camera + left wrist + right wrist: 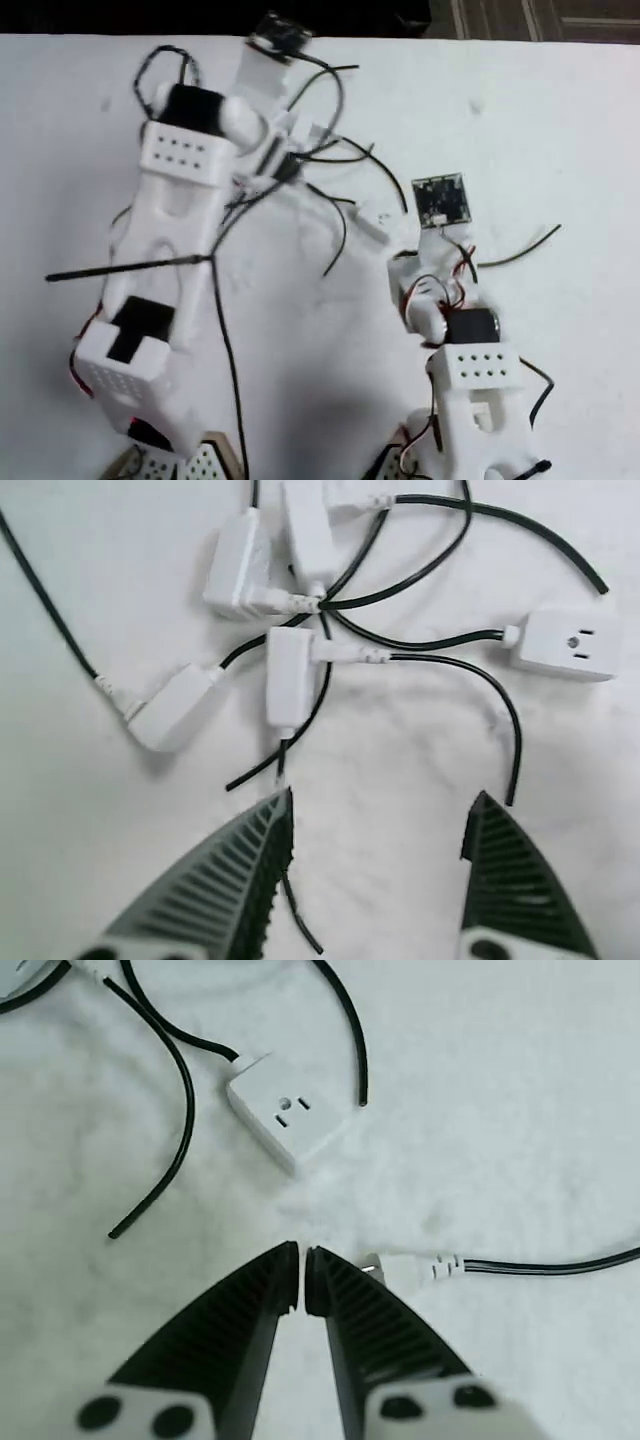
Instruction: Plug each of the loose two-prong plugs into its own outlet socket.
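Left pincer (378, 815): open, jaws spread wide with nothing between them; it hangs over bare white surface (80, 860) just short of the cluster of cord-end blocks.
Right pincer (302, 1265): closed, the two jaw tips all but meeting, nothing gripped.
Two-prong plug (398, 1266): white, lying flat on the surface close beside one jaw of the right pincer, with metal showing at the end nearer the jaw tips; contact with the jaw cannot be confirmed. Its black cord runs away from the pincer.
Outlet socket (288, 1115): white block, slotted face up, unoccupied. It lies ahead of the right pincer, apart from the plug, with a black lead entering one end. In the high view it sits between the two arms.
Cluster of cord-end blocks (290, 675): four white blocks lying near one another among crossing leads, ahead of the left pincer. Whether each is a plug or a socket cannot be told from their visible sides.
Black leads (440, 570): several short lengths, looping over one another at the cluster; some end in cut, free tips on the surface.
Left arm (180, 200): stretched across the surface towards the tangle.
Right arm (470, 370): at the near edge, its wrist over the plug area.
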Motion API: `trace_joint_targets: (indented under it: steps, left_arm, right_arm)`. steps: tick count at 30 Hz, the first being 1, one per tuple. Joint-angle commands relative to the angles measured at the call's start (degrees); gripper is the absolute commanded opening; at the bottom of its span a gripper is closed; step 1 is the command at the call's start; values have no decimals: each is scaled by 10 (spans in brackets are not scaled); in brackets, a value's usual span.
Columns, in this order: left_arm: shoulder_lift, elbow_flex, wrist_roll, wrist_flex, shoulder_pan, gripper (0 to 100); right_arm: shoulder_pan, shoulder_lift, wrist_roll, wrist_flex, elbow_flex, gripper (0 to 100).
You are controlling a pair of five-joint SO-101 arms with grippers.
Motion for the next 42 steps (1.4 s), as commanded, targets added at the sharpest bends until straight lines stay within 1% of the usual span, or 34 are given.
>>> trace_joint_targets:
  steps: [1, 3, 5, 7, 9, 11, 13, 16, 18, 21, 24, 28, 33, 37, 42]
  left_arm:
    - [17, 5, 45, -33, 36, 272]
    - [37, 4, 58, -35, 39, 272]
    - [49, 8, 45, -33, 36, 270]
    - [51, 7, 45, -14, 28, 268]
    - [40, 4, 45, 16, 16, 267]
    - [16, 7, 61, 38, 0, 267]
    - [-16, 12, 72, 51, -20, 267]
    - [-78, 47, 75, 53, -45, 267]
    - [-125, 91, 74, 48, -58, 267]
    - [-196, 171, 72, 39, -76, 267]
    - [-268, 276, 72, 4, -102, 267]
    - [-362, 434, 72, -74, -131, 269]
    - [-468, 613, 72, -169, -140, 271]
    - [-525, 721, 72, -208, -139, 271]
    - [-576, 828, 71, -249, -142, 271]
  right_arm:
    - [17, -10, -6, -3, -38, 22]
    - [11, -10, -4, 4, -39, 46]
    - [-7, -9, -1, 16, -39, 105]
    - [-26, -9, 7, 29, -42, 154]
    - [-34, -3, 45, 52, -65, 157]
    - [-37, 24, 68, 77, -107, 158]
    - [-44, 80, 82, 98, -160, 163]
    - [-66, 196, 123, 131, -244, 178]
    - [-78, 284, 147, 143, -300, 199]
    - [-76, 406, 183, 145, -382, 232]
    - [-70, 509, 222, 145, -460, 242]
    - [-61, 611, 255, 147, -542, 242]
    - [-64, 700, 265, 191, -636, 242]
    - [-63, 758, 265, 213, -695, 241]
    - [-64, 821, 265, 213, -744, 241]
